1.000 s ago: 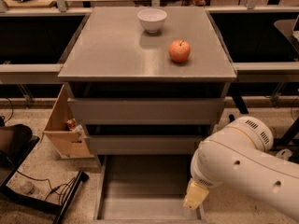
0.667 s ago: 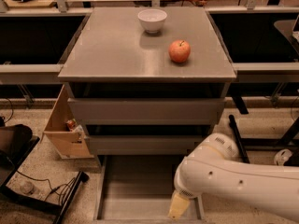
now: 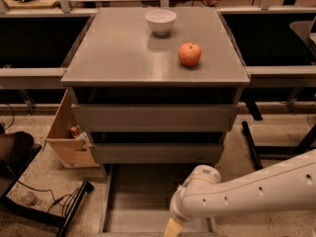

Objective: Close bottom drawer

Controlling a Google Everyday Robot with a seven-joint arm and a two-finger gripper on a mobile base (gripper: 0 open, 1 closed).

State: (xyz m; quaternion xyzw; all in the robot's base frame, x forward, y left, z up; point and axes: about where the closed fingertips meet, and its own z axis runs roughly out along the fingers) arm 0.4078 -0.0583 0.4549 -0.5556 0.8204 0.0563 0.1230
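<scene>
The bottom drawer (image 3: 140,196) of the grey cabinet is pulled far out toward me, a long shallow grey tray with nothing in it. Its front lies at or below the frame's bottom edge. The two drawers above it (image 3: 154,117) are pushed in. My white arm (image 3: 256,191) reaches in from the right, low over the open drawer. My gripper (image 3: 173,228) hangs at the bottom edge over the drawer's near right part; only a tan finger shows.
A white bowl (image 3: 160,21) and a red apple (image 3: 189,54) sit on the cabinet top (image 3: 118,53). An open cardboard box (image 3: 66,132) stands left of the cabinet. Black gear and cables (image 3: 29,191) lie on the floor at left. A black stand leg (image 3: 252,144) is at right.
My arm has swung left and lower across the open drawer; the gripper has moved left toward the drawer's middle. The drawer has not visibly moved.
</scene>
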